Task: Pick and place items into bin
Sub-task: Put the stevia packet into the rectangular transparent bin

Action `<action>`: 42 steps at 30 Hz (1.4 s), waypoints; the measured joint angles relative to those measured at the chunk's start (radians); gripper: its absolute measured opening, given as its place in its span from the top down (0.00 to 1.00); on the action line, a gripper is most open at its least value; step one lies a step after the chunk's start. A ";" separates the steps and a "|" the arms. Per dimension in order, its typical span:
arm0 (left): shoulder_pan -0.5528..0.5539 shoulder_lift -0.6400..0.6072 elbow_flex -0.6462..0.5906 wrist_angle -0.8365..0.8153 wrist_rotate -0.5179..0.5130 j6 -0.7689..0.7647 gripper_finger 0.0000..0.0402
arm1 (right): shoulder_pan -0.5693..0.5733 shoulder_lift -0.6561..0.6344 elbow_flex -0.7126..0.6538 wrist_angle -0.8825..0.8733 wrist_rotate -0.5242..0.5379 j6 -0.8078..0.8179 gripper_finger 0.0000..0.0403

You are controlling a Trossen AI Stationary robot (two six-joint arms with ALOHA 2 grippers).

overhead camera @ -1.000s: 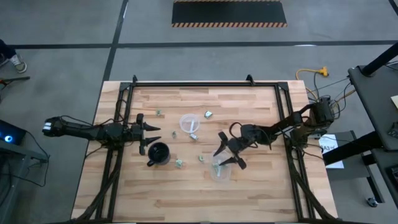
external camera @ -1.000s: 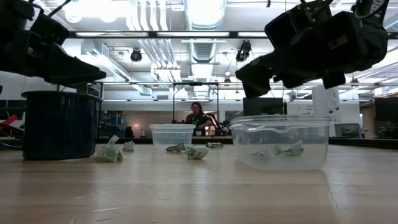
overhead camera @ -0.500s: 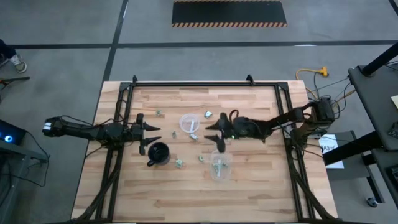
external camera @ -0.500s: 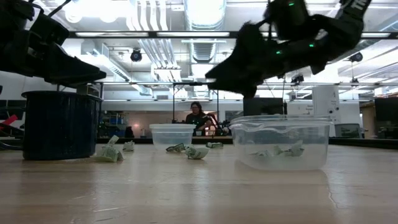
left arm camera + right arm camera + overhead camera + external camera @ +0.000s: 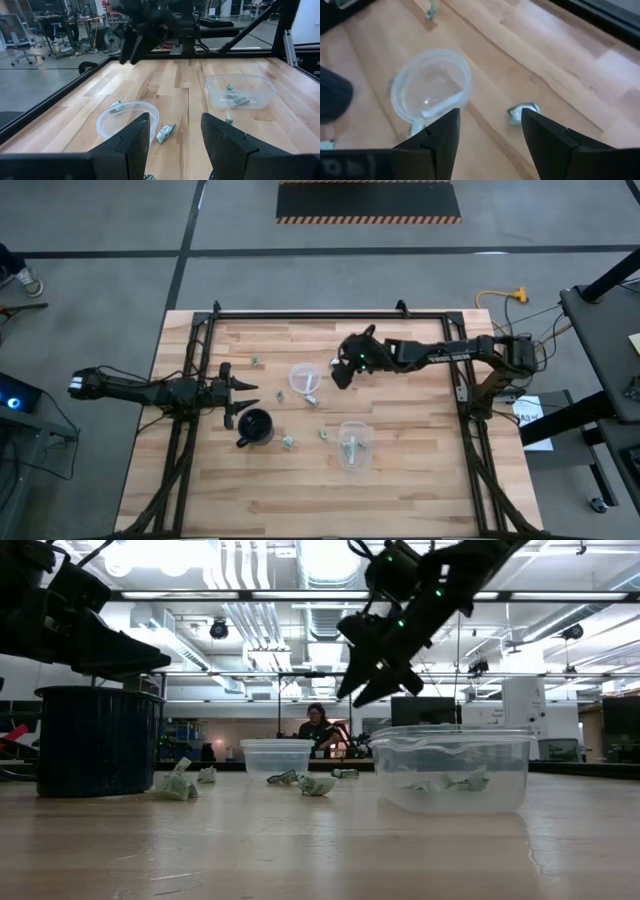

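Several items lie loose on the table, and the right gripper, fingers apart and empty, hovers by one far piece, so it should centre over it, then descend; the left gripper, fingers apart, waits by the mug.

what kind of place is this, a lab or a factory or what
Most likely a robotics lab or workshop. Two robot arms work at a framed wooden table on a concrete floor with a hazard-striped mat. Behind it, exposed ceiling ducts, office chairs and a person at a workbench.
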 joint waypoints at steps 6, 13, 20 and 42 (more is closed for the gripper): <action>0.000 0.000 0.000 0.000 0.000 0.000 0.60 | -0.003 0.038 0.136 -0.165 0.039 -0.014 0.50; 0.000 0.000 0.000 0.000 0.000 0.000 0.60 | -0.017 0.158 0.252 -0.299 0.052 -0.025 0.50; 0.000 0.000 0.000 0.000 0.000 0.000 0.60 | -0.050 0.266 0.319 -0.340 0.041 -0.058 0.50; 0.000 0.001 0.000 0.000 0.000 0.000 0.60 | -0.101 0.399 0.321 -0.322 -0.029 -0.042 0.50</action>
